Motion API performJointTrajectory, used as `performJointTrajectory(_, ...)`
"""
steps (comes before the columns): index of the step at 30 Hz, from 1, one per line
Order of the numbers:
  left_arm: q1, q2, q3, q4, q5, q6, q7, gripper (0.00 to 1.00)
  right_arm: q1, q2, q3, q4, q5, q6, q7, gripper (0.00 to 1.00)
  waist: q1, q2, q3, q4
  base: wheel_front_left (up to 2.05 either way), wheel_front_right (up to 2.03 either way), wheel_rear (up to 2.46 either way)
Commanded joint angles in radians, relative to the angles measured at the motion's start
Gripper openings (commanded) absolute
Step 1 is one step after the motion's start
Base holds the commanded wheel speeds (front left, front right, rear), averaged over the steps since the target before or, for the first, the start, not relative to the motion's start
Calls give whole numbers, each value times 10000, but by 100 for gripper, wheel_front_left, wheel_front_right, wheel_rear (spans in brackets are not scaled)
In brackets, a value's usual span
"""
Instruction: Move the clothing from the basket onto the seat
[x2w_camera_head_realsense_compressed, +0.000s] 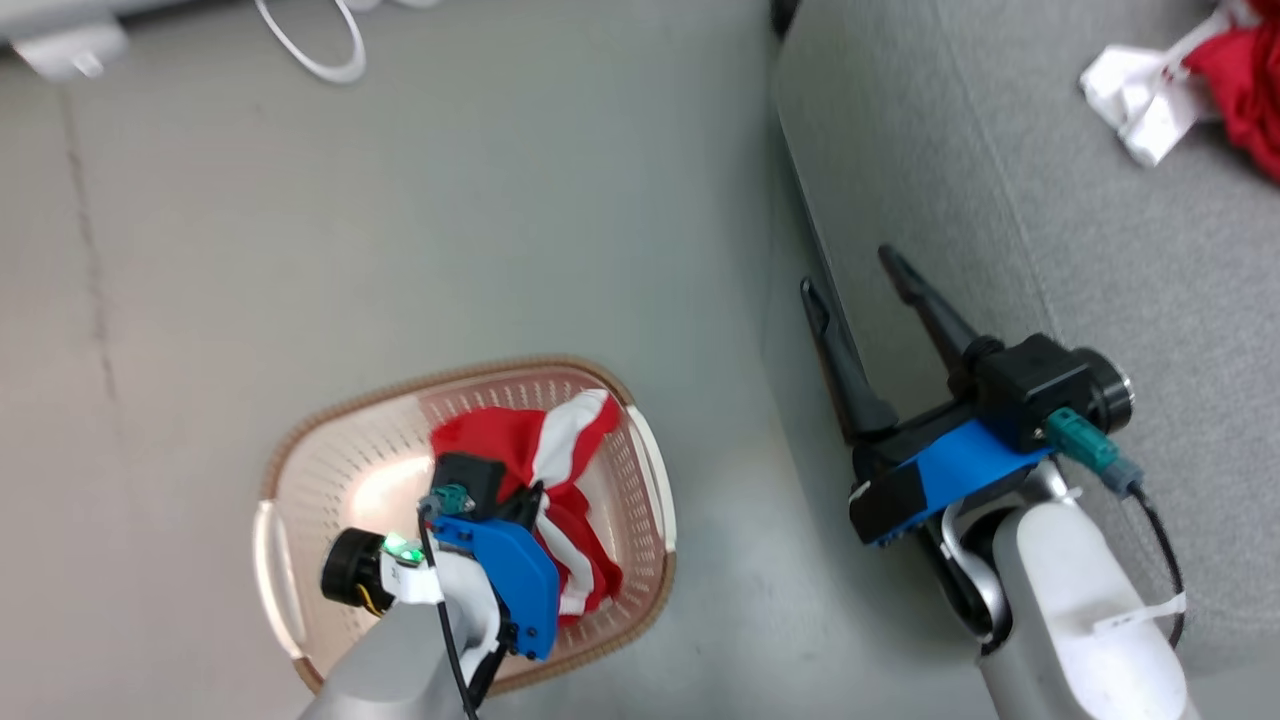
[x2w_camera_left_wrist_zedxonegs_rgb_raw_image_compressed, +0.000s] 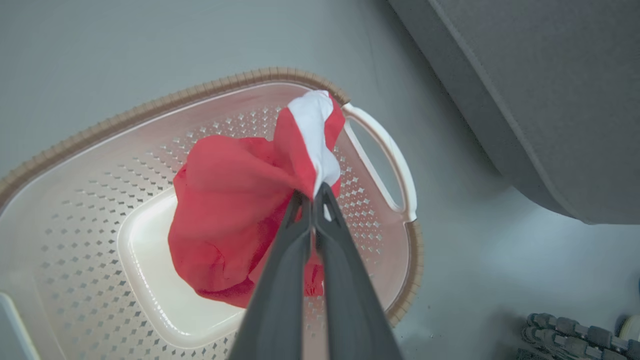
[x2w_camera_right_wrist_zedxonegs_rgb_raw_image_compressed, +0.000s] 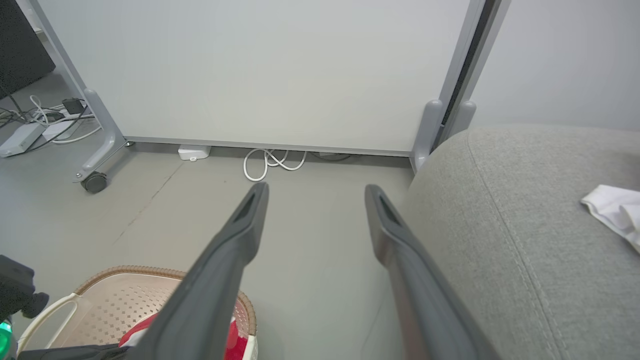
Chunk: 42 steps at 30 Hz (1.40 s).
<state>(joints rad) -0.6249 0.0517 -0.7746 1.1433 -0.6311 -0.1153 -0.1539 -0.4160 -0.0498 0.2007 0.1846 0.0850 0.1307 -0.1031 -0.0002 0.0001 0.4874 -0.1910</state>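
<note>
The cream basket (x2w_camera_head_realsense_compressed: 340, 405) stands on the floor at the lower left. A red garment with white stripes (x2w_camera_head_realsense_compressed: 520, 440) is bunched inside it. My left gripper (x2w_camera_head_realsense_compressed: 530, 500) reaches down into the basket; in the left wrist view it (x2w_camera_left_wrist_zedxonegs_rgb_raw_image_compressed: 312, 192) is shut on a red and white fold of the garment (x2w_camera_left_wrist_zedxonegs_rgb_raw_image_compressed: 230, 200), which hangs bunched over the basket floor (x2w_camera_left_wrist_zedxonegs_rgb_raw_image_compressed: 145, 260). My right gripper (x2w_camera_head_realsense_compressed: 848, 272) stands open and empty over the left edge of the grey seat (x2w_camera_head_realsense_compressed: 1000, 150). Another red and white garment (x2w_camera_head_realsense_compressed: 1240, 70) lies on the seat at the far right.
The seat's side (x2w_camera_left_wrist_zedxonegs_rgb_raw_image_compressed: 550, 75) rises just right of the basket's white handle (x2w_camera_left_wrist_zedxonegs_rgb_raw_image_compressed: 385, 150). A white cable (x2w_camera_head_realsense_compressed: 320, 50) and a power strip (x2w_camera_head_realsense_compressed: 70, 45) lie on the floor beyond. A pale partition (x2w_camera_right_wrist_zedxonegs_rgb_raw_image_compressed: 250, 75) on a castered foot (x2w_camera_right_wrist_zedxonegs_rgb_raw_image_compressed: 94, 181) stands behind.
</note>
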Motion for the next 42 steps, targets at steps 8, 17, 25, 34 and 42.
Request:
performJointTrajectory(8, 504, -18, -969, -1066, -635, -165, -145, 0, 717, -14, 373, 498, 393, 1, 184, 100, 2, -1, -3145, 1170, 0, 0, 0)
performJointTrajectory(17, -74, -15, -2019, -2121, -1431, -175, -322, 0, 1621, -14, 393, 692, 597, 1, 394, 100, 2, -1, -4800, 1841, 0, 0, 0)
performJointTrajectory(25, -1187, -12, -2567, -2798, -1935, -176, -584, 0, 2026, -14, 527, 650, 766, 1, 568, 100, 2, -1, -5314, 2148, 0, 0, 0)
performJointTrajectory(34, -2392, -13, -2919, -3419, -2681, -177, -274, 0, 2011, -14, 860, 727, 929, 1, 636, 100, 2, -1, -5617, 2209, 0, 0, 0)
performJointTrajectory(42, -2943, -13, -3234, -3392, -3023, -177, -139, 0, 2028, -14, 1075, 787, 1053, 1, 629, 100, 2, -1, -5754, 2054, 0, 0, 0)
